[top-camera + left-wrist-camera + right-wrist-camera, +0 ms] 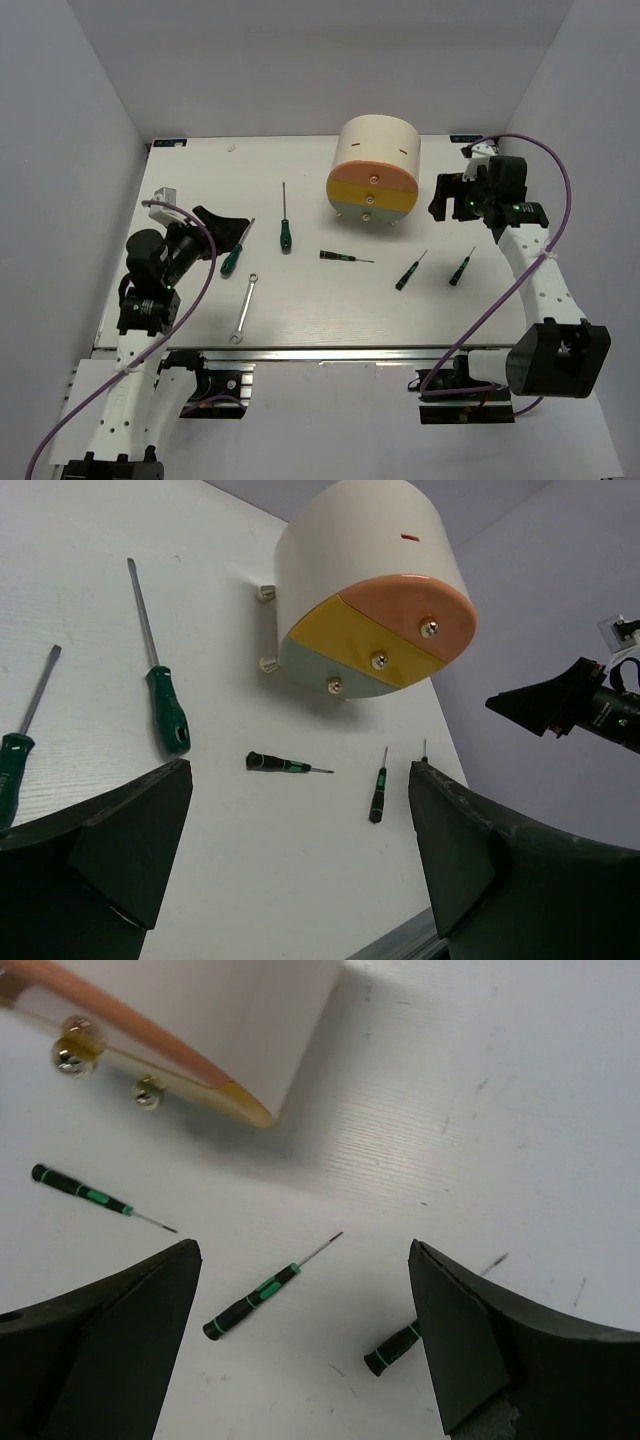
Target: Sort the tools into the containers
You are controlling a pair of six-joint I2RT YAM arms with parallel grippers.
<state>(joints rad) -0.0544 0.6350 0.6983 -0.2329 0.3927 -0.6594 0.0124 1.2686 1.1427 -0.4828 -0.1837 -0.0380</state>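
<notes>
The cream drum cabinet (pixel 373 150) stands at the back middle, its orange (pixel 372 178), yellow (pixel 372 197) and grey-blue (pixel 366 211) drawers shut. On the table lie two long green-handled screwdrivers (pixel 285 228) (pixel 234 256), a slim dark screwdriver (pixel 343 257), two small screwdrivers (pixel 409 271) (pixel 461 267) and a silver wrench (pixel 244 308). My left gripper (pixel 222 225) is open and empty beside the left screwdriver (pixel 14 762). My right gripper (pixel 447 197) is open and empty, right of the cabinet (pixel 200 1020), above the small screwdrivers (pixel 255 1298) (pixel 395 1348).
Purple cables (pixel 535 270) run along both arms. White walls close the table at the left, back and right. A metal rail (pixel 330 352) edges the front. A small white bracket (pixel 165 195) sits on my left wrist.
</notes>
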